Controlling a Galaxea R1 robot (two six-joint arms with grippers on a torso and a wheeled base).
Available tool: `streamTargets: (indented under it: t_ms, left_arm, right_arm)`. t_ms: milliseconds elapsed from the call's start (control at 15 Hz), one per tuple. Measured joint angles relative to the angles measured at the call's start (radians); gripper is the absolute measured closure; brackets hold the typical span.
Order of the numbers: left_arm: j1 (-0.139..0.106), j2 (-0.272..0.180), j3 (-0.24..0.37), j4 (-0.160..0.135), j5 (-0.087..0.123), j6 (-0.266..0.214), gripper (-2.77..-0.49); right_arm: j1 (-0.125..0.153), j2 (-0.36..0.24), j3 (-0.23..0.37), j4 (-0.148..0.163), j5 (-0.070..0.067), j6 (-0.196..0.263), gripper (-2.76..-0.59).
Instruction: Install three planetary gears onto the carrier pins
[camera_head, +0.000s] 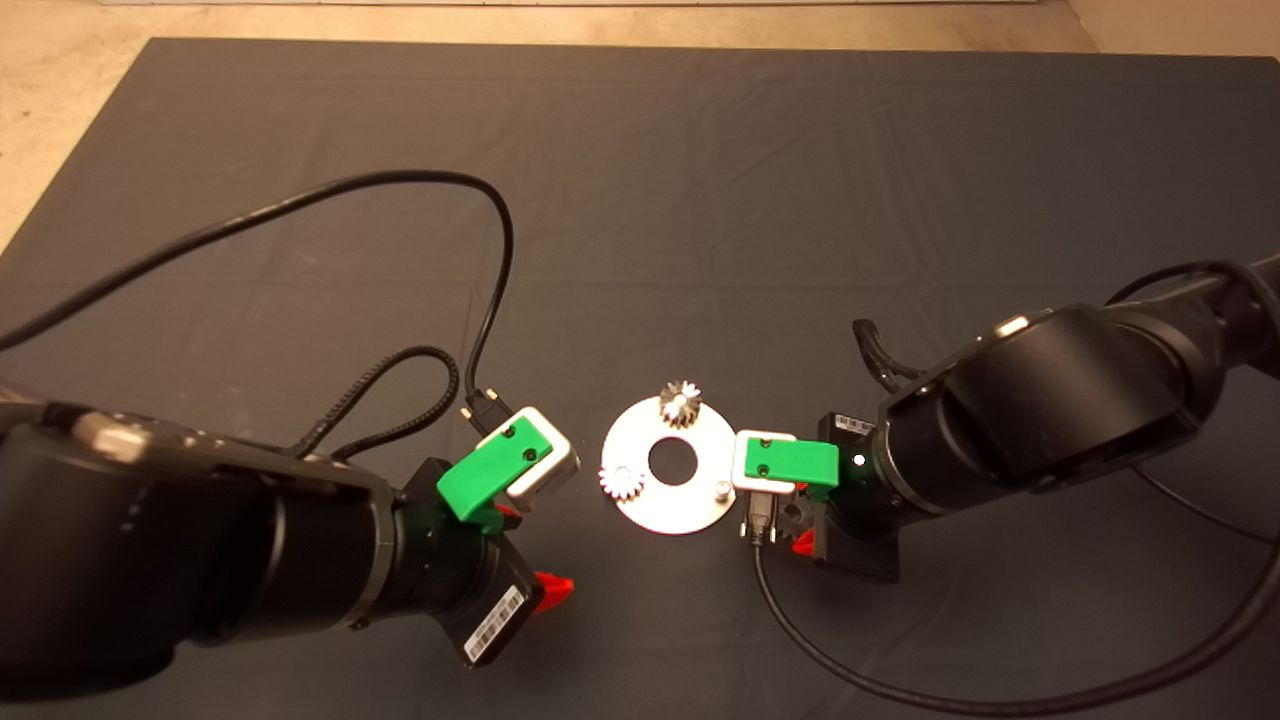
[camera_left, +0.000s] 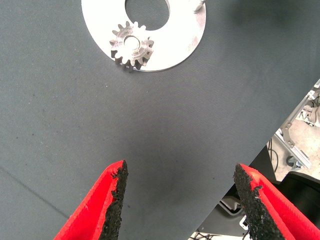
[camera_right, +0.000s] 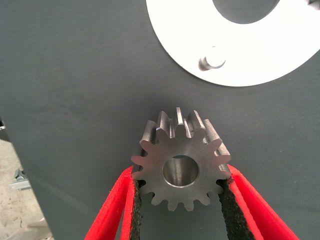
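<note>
Disc (camera_head: 668, 492): flat, silver, central hole; lower centre of the head frame, on the mat (camera_head: 640, 200).

Gears: two seated on pins, one at the disc's upper rim (camera_head: 680, 404), one at its left rim (camera_head: 620, 482). The third gear (camera_right: 180, 164) is clamped by its toothed flanks between the right gripper's (camera_right: 179, 210) pads, off the disc and just beside it.

Free pin (camera_head: 719, 489): bare stud at the disc's lower right, near the held gear.

Left gripper (camera_left: 179, 197): jaws wide apart, nothing held, over bare mat left of the disc.

Handling, judged: solid metal, stiff, weighty for its size, not fragile. Teeth give the pads purchase, though smooth metal may slip or tilt. Best grip is across opposite flanks, bore kept clear for the pin.

Hidden: in the head view the right gripper's fingers and held gear sit mostly under the wrist camera; the seated gears cover their pins.
</note>
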Motion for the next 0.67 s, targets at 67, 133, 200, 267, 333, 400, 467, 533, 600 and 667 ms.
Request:
streamTargets:
  t_ms: [67,133,200,267,333,400,467,533,600,667]
  left_arm:
    - [0.0,0.0,0.0,0.0,0.0,0.0,-1.46]
    - [0.0,0.0,0.0,0.0,0.0,0.0,-1.46]
    - [0.0,0.0,0.0,0.0,0.0,0.0,-1.46]
    - [0.0,0.0,0.0,0.001,0.0,0.0,-1.46]
    - [0.0,0.0,0.0,0.001,0.0,0.0,-1.46]
    - [0.0,0.0,0.0,0.002,0.0,0.0,-1.46]
    - [0.0,0.0,0.0,0.003,0.0,0.0,-1.46]
    - [0.0,-0.001,0.0,0.004,0.0,0.0,-1.46]
    - [0.0,0.0,0.0,0.005,0.0,0.0,-1.46]
    - [0.0,-0.001,0.0,0.006,0.0,0.0,-1.46]
  right_arm:
    - [0.0,0.013,-0.012,0.0,-0.001,0.0,-0.94]
    - [0.0,0.031,-0.027,0.001,-0.002,0.0,-0.94]
    - [0.0,0.053,-0.045,0.001,-0.001,0.0,-0.94]
    - [0.0,0.076,-0.065,0.001,0.0,-0.001,-0.94]
    - [0.0,0.085,-0.078,0.001,0.001,-0.004,-0.94]
    - [0.0,0.1,-0.099,0.001,0.006,-0.005,-0.94]
    - [0.0,0.102,-0.106,0.001,0.005,-0.006,-0.94]
    - [0.0,0.103,-0.114,0.001,0.003,-0.008,-0.94]
    - [0.0,0.104,-0.12,0.001,0.003,-0.008,-0.94]
    - [0.0,0.106,-0.13,0.001,0.002,-0.008,-0.94]
